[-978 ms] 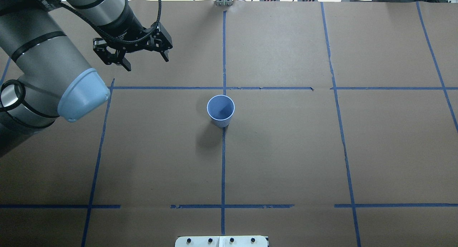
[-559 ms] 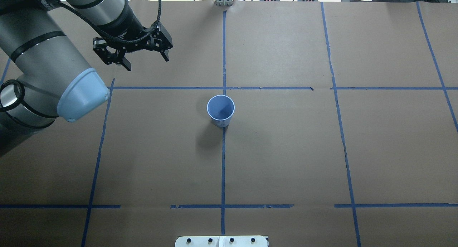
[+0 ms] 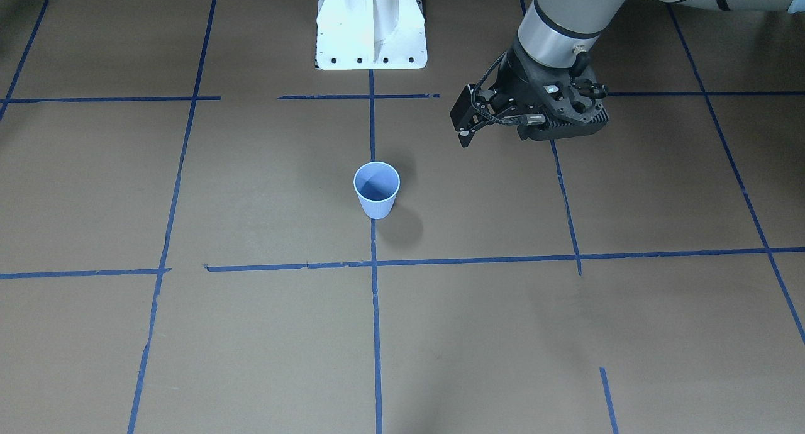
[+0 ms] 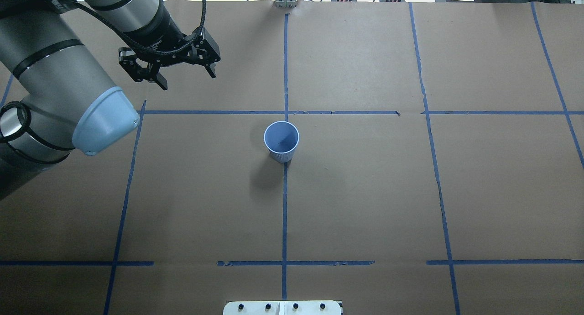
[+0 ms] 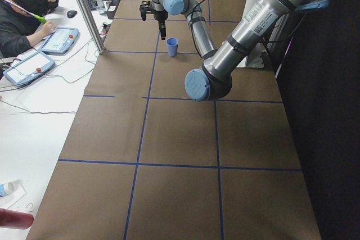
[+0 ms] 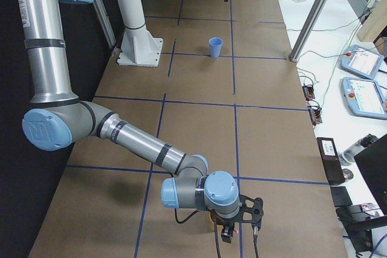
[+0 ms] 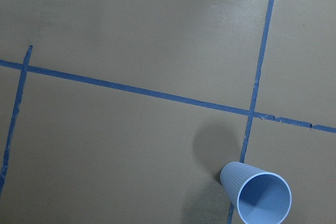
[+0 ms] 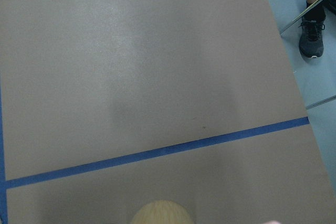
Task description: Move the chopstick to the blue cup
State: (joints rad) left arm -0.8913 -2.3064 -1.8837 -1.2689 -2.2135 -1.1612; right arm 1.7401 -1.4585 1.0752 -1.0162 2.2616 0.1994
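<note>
Fingers of the left tool [image 4: 188, 82] stand wide apart, holding nothing. It hangs above the bench [image 4: 365, 191], pointing down, off to the robot's left of the blue cup [image 4: 281, 140] and well apart from it. In the front-facing view only one fingertip [image 3: 464, 137] shows clearly, the rest lying behind the black wrist body.

The blue cup stands upright, mouth up, on the long strip of blue tape [image 4: 284, 214] that runs down the middle of the brown paper cover. It is on the robot's side of the nearest tape crossing, with its shadow beside it. From the left wrist camera the cup [image 7: 257, 198] sits in the lower right corner, ribbed wall and open rim both plain to see. The chopstick I cannot make out in any view.

The right tool [image 6: 242, 226] is far from the cup, low over the bench at the robot's right end. It shows only in the right side view, where its fingers stand wide apart. Its wrist camera looks down on bare paper, one tape strip, and a blurred pale yellow round thing [image 8: 160, 214] at the bottom edge.

On the robot's side of the cup stands the white base plate [image 3: 371, 38]. On the opposite side, at a white side table, an operator [image 5: 22, 15] bends over a tablet [image 5: 59, 39].
</note>
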